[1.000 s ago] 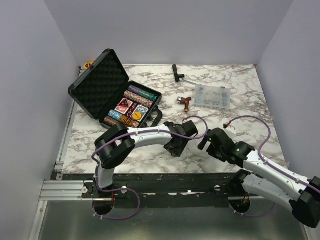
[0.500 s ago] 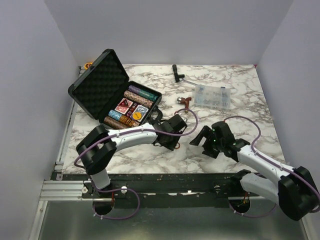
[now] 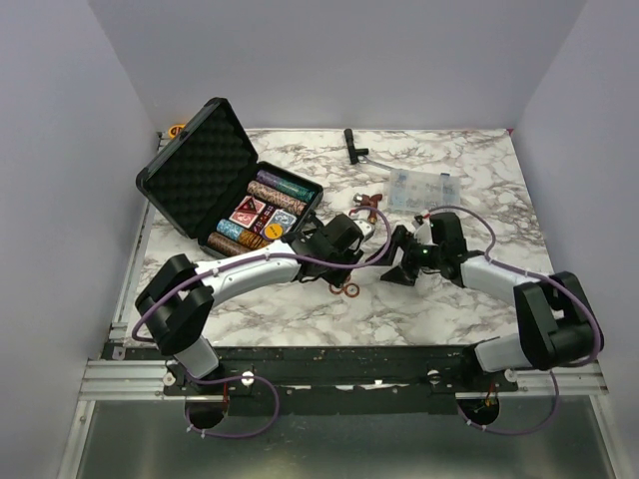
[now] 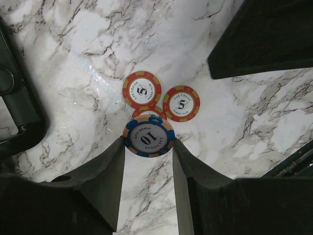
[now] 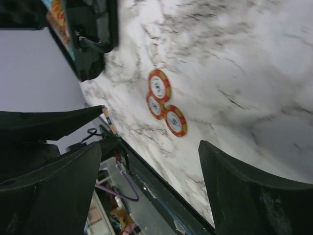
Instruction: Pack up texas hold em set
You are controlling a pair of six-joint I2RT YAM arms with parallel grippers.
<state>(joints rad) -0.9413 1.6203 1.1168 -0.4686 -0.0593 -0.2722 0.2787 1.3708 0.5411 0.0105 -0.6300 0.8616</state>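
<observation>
Here, toward the middle of the marble table's near edge, the left gripper is clamped on a blue chip marked 10, pinching it by its rim between the two fingertips and holding it flat above the marble. Just past that chip three red chips marked 5 lie flat on the table in a tight cluster; from the left wrist view one of them is mostly hidden behind the blue chip. Immediately to the right, the right gripper hangs over bare marble with its fingers spread wide and nothing between them, its wrist view looking across at the same red cluster. Farther back on the left side of the table the black briefcase stands open, its foam-lined lid tilted back toward the far left corner and its base facing the middle of the table. Rows of chips in several colours lie inside the base. Behind the two grippers sits a small reddish-brown item that is too small to identify. A clear compartment box lies just to its right. A black T-shaped tool lies near the far edge.
</observation>
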